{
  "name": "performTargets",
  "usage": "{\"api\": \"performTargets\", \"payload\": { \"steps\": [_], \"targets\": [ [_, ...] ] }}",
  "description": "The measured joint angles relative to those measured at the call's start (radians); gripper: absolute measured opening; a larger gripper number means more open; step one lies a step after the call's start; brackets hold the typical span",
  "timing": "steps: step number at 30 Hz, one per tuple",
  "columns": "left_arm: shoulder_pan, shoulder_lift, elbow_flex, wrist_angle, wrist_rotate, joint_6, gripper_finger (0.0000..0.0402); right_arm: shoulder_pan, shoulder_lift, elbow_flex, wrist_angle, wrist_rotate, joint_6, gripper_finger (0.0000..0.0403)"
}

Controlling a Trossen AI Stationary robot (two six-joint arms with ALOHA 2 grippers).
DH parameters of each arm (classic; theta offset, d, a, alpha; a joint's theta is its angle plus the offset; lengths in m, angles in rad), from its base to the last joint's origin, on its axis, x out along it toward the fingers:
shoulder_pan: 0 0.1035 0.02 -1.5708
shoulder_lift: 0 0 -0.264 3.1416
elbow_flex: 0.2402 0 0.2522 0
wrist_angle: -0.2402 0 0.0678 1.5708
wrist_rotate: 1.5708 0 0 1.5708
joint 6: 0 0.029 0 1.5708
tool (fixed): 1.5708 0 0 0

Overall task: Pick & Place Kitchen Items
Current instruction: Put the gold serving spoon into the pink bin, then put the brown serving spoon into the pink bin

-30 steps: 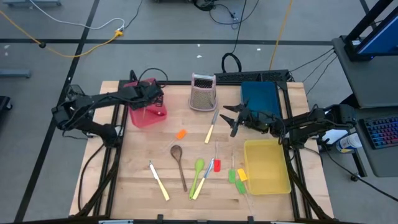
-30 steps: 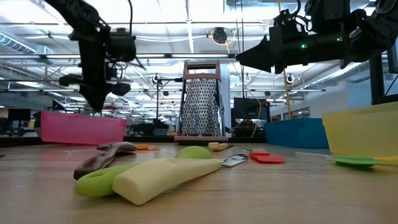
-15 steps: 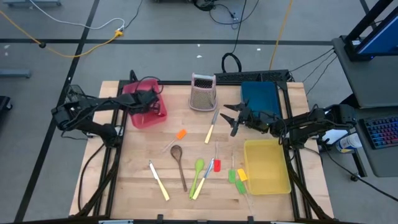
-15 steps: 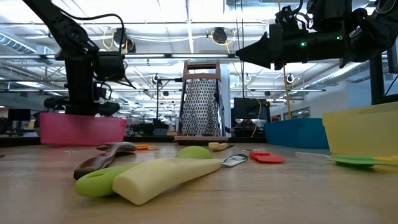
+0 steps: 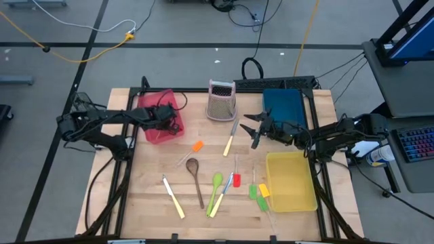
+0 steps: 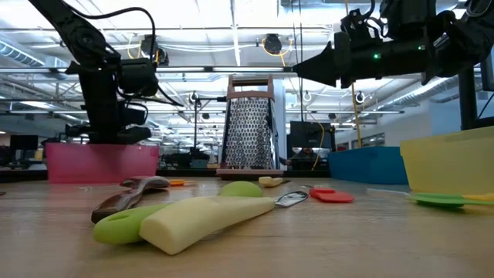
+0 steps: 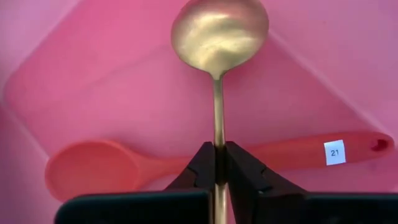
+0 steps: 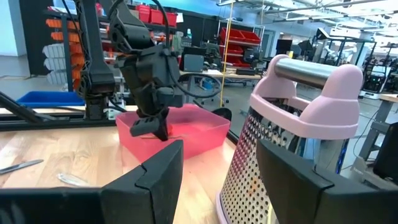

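Observation:
My left gripper (image 5: 163,122) is low inside the pink tray (image 5: 175,99) at the table's far left, shut on a slim metal-looking spoon (image 7: 219,37). A red spoon (image 7: 93,171) lies flat on the tray floor under it. My right gripper (image 5: 252,129) hangs open above the table beside the blue tray (image 5: 283,107) and points level at the grater (image 8: 292,124), with nothing between its fingers. Loose on the wood lie an orange spatula (image 5: 196,146), a brown spoon (image 5: 194,176), a green spoon (image 5: 215,186) and a cream-handled knife (image 5: 173,196). My left gripper pinches the metal-looking spoon's thin handle (image 7: 217,140) between its two fingers, partway along it. The fingers come steeply from above and close across the handle, and the bowl (image 7: 221,28) sticks out ahead of them. I cannot tell whether the bowl touches the tray floor.
The metal grater (image 5: 221,100) stands upright at the far middle. A yellow tray (image 5: 291,179) sits at the near right, with red, green and yellow spatulas (image 5: 258,193) beside it. A second cream-handled knife (image 5: 230,139) lies mid-table. Bare wood shows at the near left.
My left gripper has come down from above the pink tray into it, shifting a little toward the table's near edge and rolling at the wrist, with the spoon still between its fingers.

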Motion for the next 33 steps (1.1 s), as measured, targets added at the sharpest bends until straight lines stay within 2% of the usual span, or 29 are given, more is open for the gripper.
{"api": "performTargets", "payload": {
  "steps": [8,12,18,23,29,33],
  "targets": [
    [-0.006,-0.002,0.0,-0.003,-0.051,-0.024,0.0099,0.0,0.0,0.0,-0.008,-0.001,0.034,0.0196],
    [-0.005,-0.002,0.015,-0.023,0.013,-0.018,0.0119,0.0,0.0,0.0,-0.008,-0.002,0.046,0.0196],
    [-0.019,-0.049,0.131,-0.159,0.045,-0.045,0.0109,0.0,0.0,0.0,-0.008,-0.002,0.046,0.0196],
    [-0.081,-0.111,0.236,-0.171,0.096,-0.085,0.009,0.0,0.0,0.0,-0.009,-0.002,0.046,0.0196],
    [-0.251,-0.137,0.285,-0.09,0.12,-0.121,0.0074,0.0,0.0,0.0,-0.015,-0.002,0.046,0.0196],
    [-0.389,-0.106,0.285,-0.038,0.121,-0.24,0.0064,0.0,0.0,0.0,-0.015,-0.002,0.046,0.0196]
  ]
}}
